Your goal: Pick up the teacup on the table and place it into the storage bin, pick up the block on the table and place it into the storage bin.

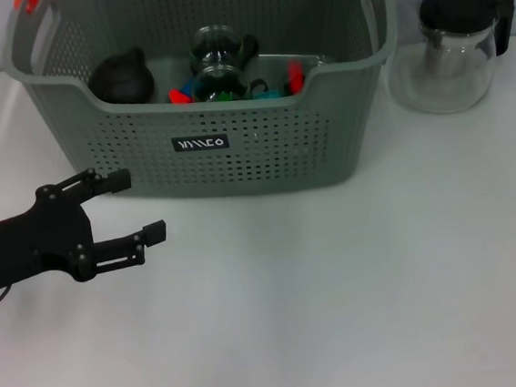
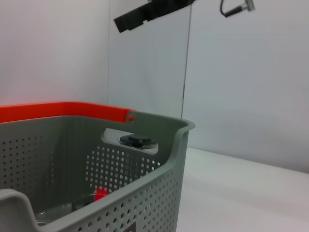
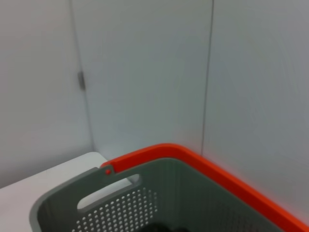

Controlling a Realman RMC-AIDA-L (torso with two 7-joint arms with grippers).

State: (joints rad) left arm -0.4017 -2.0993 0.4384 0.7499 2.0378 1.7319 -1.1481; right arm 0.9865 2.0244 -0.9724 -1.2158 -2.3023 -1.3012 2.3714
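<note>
Grey-green storage bin sits just beside the left end effector, spread wide and empty.

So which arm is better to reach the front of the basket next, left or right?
Left, most likely. The left tool hangs open and empty by the storage bin's front left corner, low over the table. The right arm does not show in the head view, so its reach cannot be judged.

Our head camera looks forward and down over the counter. Both wrist cameras sit close by the bin, above its rim; we see the bin in all three views.
</note>
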